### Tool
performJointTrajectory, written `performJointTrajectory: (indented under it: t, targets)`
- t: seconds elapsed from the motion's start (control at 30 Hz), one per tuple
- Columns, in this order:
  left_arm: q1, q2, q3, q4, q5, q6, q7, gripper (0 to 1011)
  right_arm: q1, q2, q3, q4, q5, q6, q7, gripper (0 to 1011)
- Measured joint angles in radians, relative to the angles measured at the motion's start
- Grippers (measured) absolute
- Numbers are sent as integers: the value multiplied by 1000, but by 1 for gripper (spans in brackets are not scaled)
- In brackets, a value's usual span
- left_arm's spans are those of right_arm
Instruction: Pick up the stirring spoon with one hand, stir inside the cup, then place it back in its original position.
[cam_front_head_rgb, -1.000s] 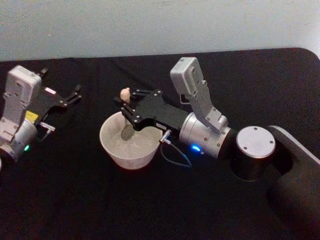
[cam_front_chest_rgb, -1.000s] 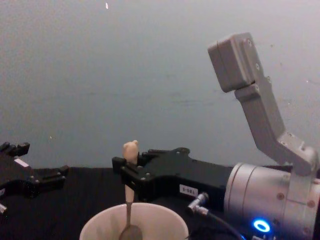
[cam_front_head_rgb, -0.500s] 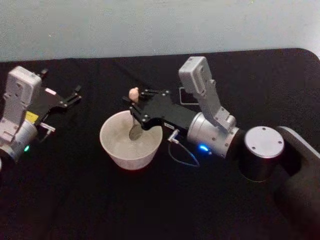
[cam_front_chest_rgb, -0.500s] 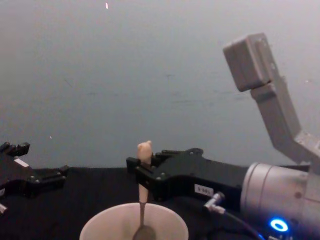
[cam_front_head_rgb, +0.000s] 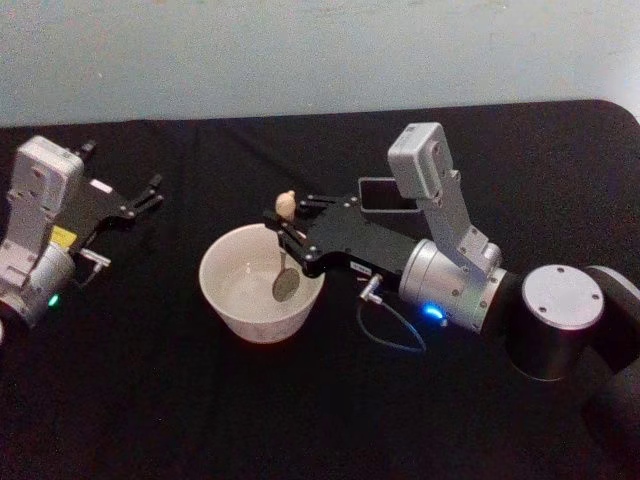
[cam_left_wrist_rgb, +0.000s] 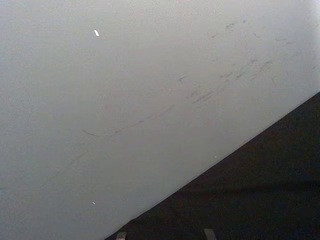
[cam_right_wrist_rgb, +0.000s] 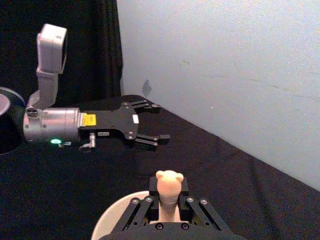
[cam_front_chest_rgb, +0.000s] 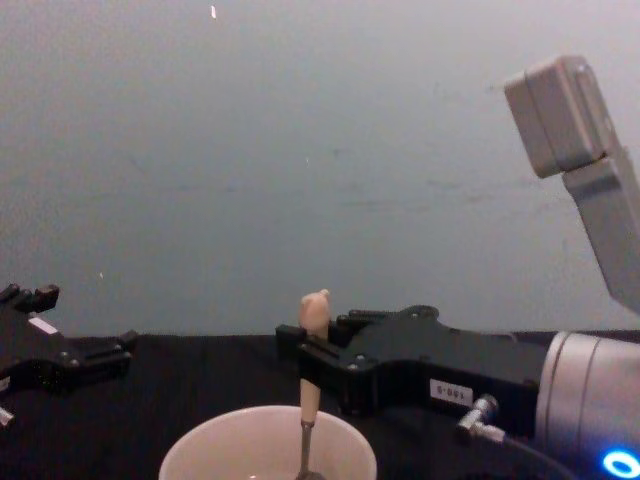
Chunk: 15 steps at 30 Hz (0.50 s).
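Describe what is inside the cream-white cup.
The dark bowl of the stirring spoon sits inside the cup, held by the right gripper above the rim. The cup floor beneath it is hidden.

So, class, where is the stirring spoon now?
Head view, centre: the stirring spoon hangs from the right gripper, bowl inside the right half of the cup; the left gripper sits far left.

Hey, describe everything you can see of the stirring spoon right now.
The stirring spoon stands nearly upright. Its cream-beige handle is pinched in the fingers of the right gripper, just under the little animal-shaped knob. Its thin neck runs down to a shiny metal bowl inside the cup, near the cup's right wall. Whether it touches the cup cannot be told.
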Motion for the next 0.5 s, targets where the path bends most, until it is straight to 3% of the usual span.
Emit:
performJointTrajectory:
  t: [0.5]
  targets:
    - [0,0,0,0,0,0,0,1001,-6,15,-44,-37,26,4,28,212]
